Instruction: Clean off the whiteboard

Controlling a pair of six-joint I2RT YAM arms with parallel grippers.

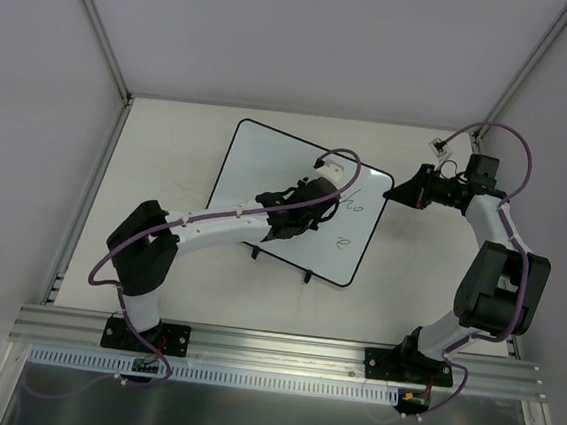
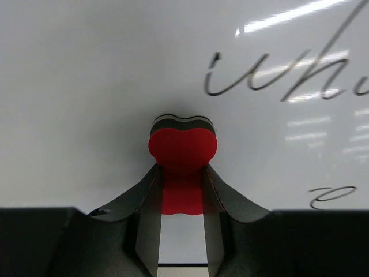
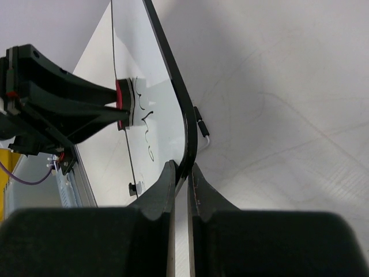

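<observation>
The whiteboard (image 1: 267, 176) lies tilted on the table, with black handwriting (image 1: 349, 214) on its right part. My left gripper (image 1: 317, 194) is over the board, shut on the red eraser (image 2: 183, 147). The eraser's pad presses on the board face (image 2: 86, 86), left of the handwriting (image 2: 277, 81). My right gripper (image 1: 398, 193) is shut on the board's right corner. In the right wrist view its fingers (image 3: 167, 184) clamp the black frame (image 3: 185, 124). The eraser (image 3: 122, 104) and the left gripper show there too.
The table (image 1: 170, 141) is pale, with white enclosure walls at the left, back and right. An aluminium rail (image 1: 280, 348) runs along the near edge. The board's two black feet (image 1: 308, 275) point toward the rail. A purple cable (image 1: 333, 172) loops over the left wrist.
</observation>
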